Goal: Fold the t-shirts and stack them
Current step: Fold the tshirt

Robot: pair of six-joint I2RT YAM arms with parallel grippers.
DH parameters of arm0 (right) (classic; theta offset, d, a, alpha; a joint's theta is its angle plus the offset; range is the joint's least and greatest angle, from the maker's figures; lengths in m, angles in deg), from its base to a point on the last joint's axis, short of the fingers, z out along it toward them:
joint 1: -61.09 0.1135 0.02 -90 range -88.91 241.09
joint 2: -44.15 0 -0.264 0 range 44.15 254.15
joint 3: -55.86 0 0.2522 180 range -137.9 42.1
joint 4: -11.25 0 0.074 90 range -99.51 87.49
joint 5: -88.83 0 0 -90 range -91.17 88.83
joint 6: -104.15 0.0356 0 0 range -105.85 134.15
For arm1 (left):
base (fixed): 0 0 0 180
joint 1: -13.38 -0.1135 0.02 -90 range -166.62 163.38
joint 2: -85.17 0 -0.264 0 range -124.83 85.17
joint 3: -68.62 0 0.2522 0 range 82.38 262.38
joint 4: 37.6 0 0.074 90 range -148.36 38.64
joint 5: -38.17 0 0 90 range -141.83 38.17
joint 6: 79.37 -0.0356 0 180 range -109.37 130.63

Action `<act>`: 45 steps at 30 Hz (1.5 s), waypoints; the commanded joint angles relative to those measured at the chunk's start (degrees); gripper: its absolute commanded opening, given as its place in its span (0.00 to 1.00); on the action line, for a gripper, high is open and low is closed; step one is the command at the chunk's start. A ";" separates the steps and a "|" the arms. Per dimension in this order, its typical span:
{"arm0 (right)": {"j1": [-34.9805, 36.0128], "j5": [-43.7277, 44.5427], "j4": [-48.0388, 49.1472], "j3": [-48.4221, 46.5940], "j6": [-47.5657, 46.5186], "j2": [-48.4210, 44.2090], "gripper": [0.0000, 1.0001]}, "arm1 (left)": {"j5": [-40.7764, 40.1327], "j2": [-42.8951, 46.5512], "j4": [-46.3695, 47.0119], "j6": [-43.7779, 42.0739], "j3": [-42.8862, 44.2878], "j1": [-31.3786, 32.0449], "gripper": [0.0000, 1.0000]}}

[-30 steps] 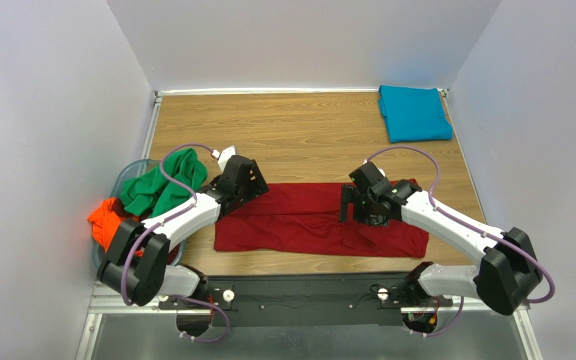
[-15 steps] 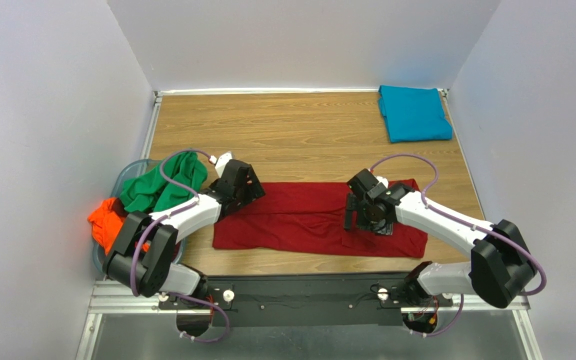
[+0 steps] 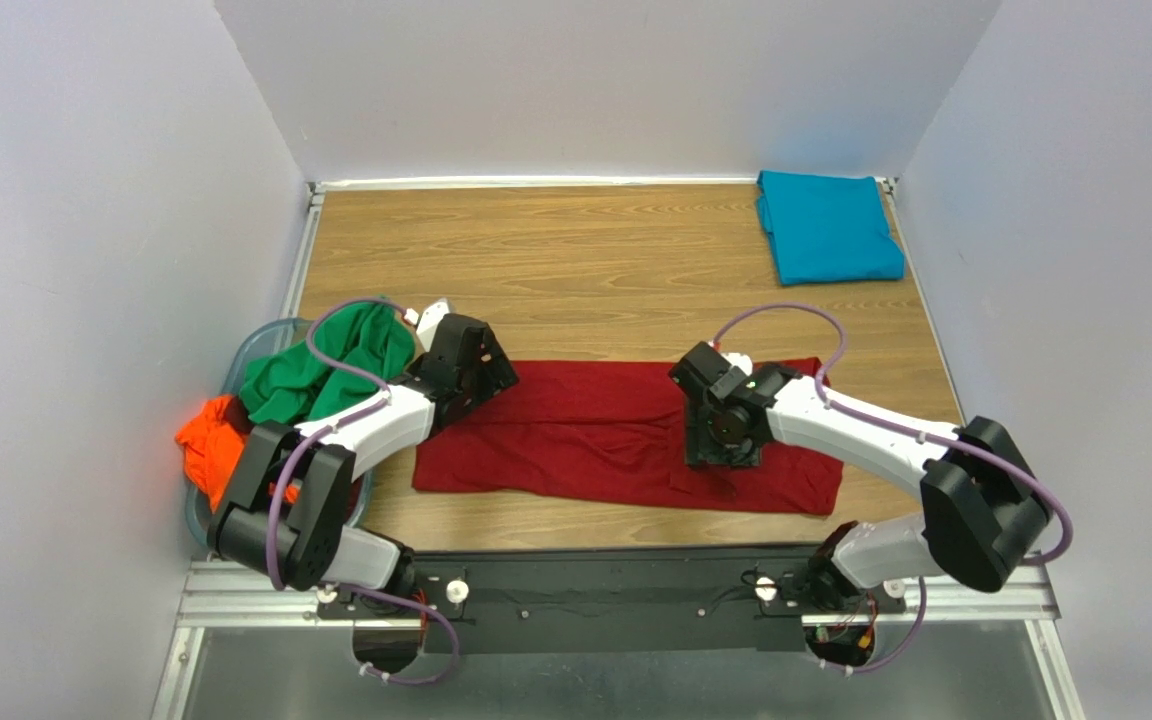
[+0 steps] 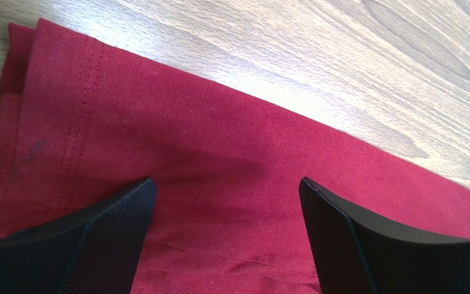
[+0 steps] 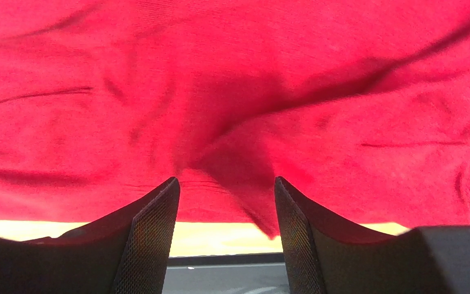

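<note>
1. Top external view first: the dark red t-shirt [image 3: 620, 435] is laid out as a long, slightly rumpled strip across the near half of the wooden surface [image 3: 567, 270], right between the two arms.
2. The left end effector [image 3: 465, 363] sits over the far left corner of that shirt. In the left wrist view its fingers [image 4: 105, 236] are spread wide with nothing between them. There's just red cloth underneath, and bare wood past the cloth's edge.
3. The right end effector [image 3: 720, 435] is down over the right-middle part of the same shirt. The right wrist view shows its fingers [image 5: 148, 239] parted too, so it's released, and a wrinkle of red cloth bunches up toward the gap. Can't tell if the tips actually touch the cloth.
4. The teal-blue t-shirt [image 3: 829, 225] is folded flat in the far right corner, well apart from everything else.
5. The green t-shirt [image 3: 319, 368] is heaped in a clear tub [image 3: 244, 357] at the left edge, just beside the left arm. The bright orange t-shirt [image 3: 211, 438] is bunched at the tub's near-left side.
</note>
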 commanded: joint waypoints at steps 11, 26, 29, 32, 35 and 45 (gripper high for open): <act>2.19 8.97 -0.64 -0.65 4.08 4.96 0.37 | -0.69 0.35 -6.02 -1.49 -2.18 -0.82 0.95; 1.57 17.23 -15.03 2.51 17.61 -5.14 0.04 | -1.30 1.76 -6.99 -1.40 -2.70 -0.82 0.95; 0.78 16.98 -19.87 3.47 21.39 -8.22 0.08 | -1.92 2.55 -7.78 -1.31 -2.70 -0.91 0.95; 0.69 15.13 -22.60 4.70 25.86 -10.94 0.09 | -2.09 3.16 -8.31 -1.23 -2.44 -0.91 0.95; 0.69 14.77 -24.54 5.24 27.54 -13.49 0.13 | -1.65 3.25 -8.22 -1.40 -2.44 -0.91 0.95; 0.69 15.56 -28.06 3.66 31.42 -13.15 0.93 | -3.41 3.69 -9.54 -1.84 -1.82 -0.91 0.95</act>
